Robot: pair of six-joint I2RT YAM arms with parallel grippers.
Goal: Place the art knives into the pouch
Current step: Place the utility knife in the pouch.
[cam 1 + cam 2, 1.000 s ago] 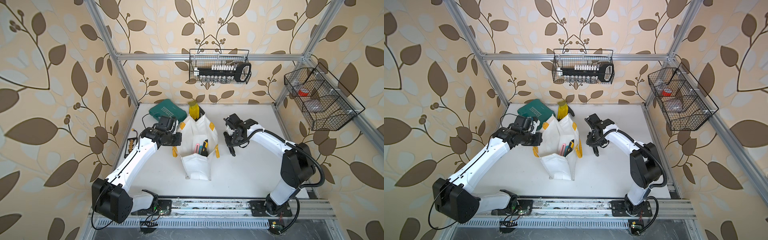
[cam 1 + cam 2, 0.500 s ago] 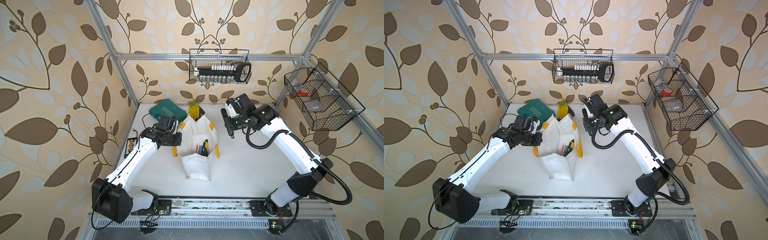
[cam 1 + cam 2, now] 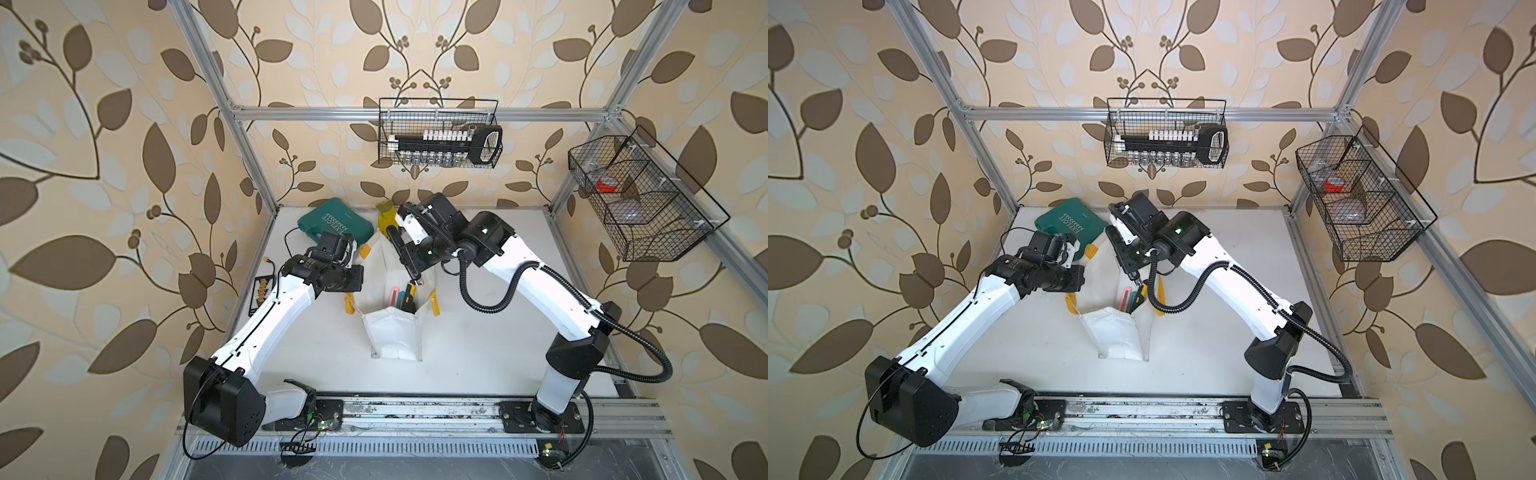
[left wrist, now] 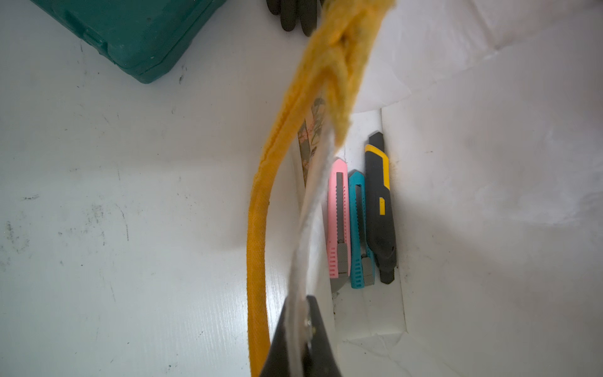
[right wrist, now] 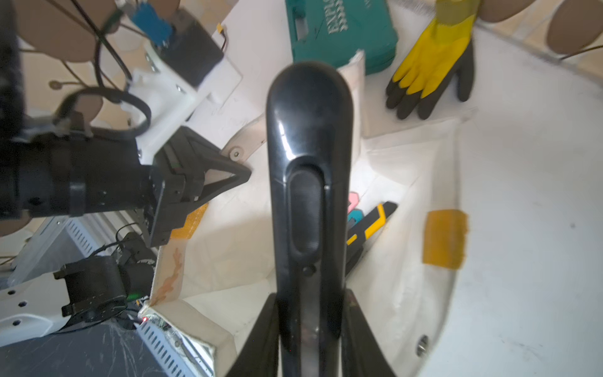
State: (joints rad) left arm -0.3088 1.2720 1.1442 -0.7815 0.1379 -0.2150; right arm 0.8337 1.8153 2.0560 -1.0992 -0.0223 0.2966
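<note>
The right gripper (image 5: 310,329) has its jaws closed part-way on the black art knife (image 5: 306,156), held lengthwise above the open mouth of the pouch (image 3: 395,336); the knife is not yet inside. The left gripper (image 4: 298,315) is fully closed, pinching the white rim (image 4: 311,209) beside the yellow handle (image 4: 257,228). The pouch sits mid-tabletop, running toward the far edge.

Risks, as judged:
- The thin rim may slip from the pinch and the mouth collapse.
- An off-line release may send the knife against a wall and out onto the tabletop.

The left wrist view shows the pink cutter (image 4: 337,212), blue cutter (image 4: 357,222) and black-and-yellow cutter (image 4: 378,202) side by side on the pouch floor. Only the right wrist view shows the grip on the knife, which hides most of them.
</note>
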